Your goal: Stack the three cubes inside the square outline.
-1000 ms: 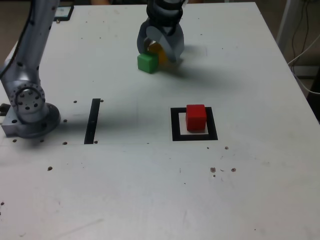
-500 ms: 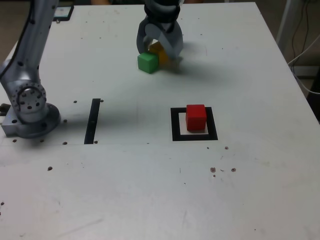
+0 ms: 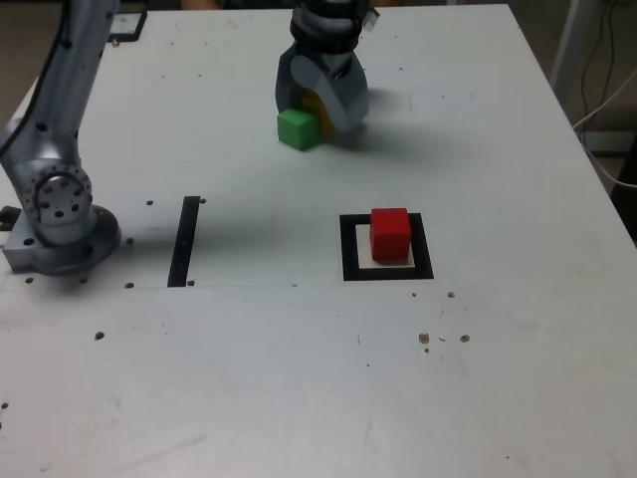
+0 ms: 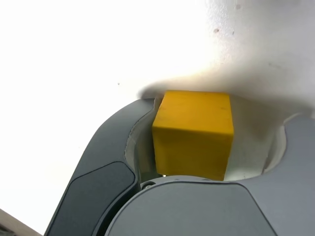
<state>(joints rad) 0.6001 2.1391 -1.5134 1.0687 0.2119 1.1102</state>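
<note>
Exterior view: one silver-grey arm (image 3: 62, 119) rises from its round base (image 3: 62, 224) at the exterior view's left edge of the white table (image 3: 299, 378), runs up out of the top of the picture and comes back down at the far middle, its dark gripper (image 3: 320, 112) pointing down at the tabletop. The two grey fingers (image 3: 344, 100) straddle the yellow cube (image 3: 313, 103), of which only a sliver shows between them; the jaws stand apart, and whether they press on it cannot be told here. The green cube (image 3: 298, 128) sits on the table just in front of the gripper, against its near finger on the exterior view's left side; contact cannot be told. The red cube (image 3: 390, 233) stands upright inside the square outline (image 3: 347, 249), towards its right edge, well apart from the other two. A thin black strip (image 3: 184, 240) lies between the base and the outline. Small dark specks dot the table. Cables (image 3: 602, 95) hang at the exterior view's right edge. No writing is legible. Wrist view: the yellow cube fills the centre, resting on the white table, with one curved dark finger (image 4: 106, 162) close beside one face and the other finger (image 4: 295, 147) set off from the opposite face by a visible gap; so the jaws are parted, not clamped. The green and red cubes and the outline are not seen in this view.
</note>
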